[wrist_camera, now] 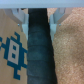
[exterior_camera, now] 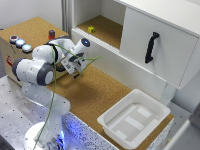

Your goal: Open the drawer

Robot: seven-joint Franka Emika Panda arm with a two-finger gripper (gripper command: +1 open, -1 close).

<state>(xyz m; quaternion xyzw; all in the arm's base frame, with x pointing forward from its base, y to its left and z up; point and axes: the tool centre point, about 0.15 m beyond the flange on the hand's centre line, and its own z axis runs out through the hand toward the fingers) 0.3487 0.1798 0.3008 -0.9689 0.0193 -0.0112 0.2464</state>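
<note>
Although the gripper [exterior_camera: 76, 71] shows in the exterior view, it is small and blurred there, hanging low over the cork-topped desk [exterior_camera: 95, 92] just in front of the white cabinet [exterior_camera: 150, 35], and I cannot tell whether its jaws are spread or closed. In the wrist view two pale fingertips [wrist_camera: 20, 16] stand on either side of a broad dark band [wrist_camera: 40, 50]; what that band is cannot be made out, nor whether the fingers touch it.

The drawer [exterior_camera: 105, 52] is in the wooden box at the exterior view's left, with a black handle on its front.

The wrist view alone shows a blue pixel-like figure [wrist_camera: 14, 50] on a tan surface beside the dark band. Only the exterior view shows the rest: a small yellow cube [exterior_camera: 91, 29] on the shelf, a cabinet door with a black handle [exterior_camera: 151, 47], a white plastic tub [exterior_camera: 134, 117] on the desk well apart from the arm, and three round buttons [exterior_camera: 20, 43] on a raised box at the exterior view's left.
</note>
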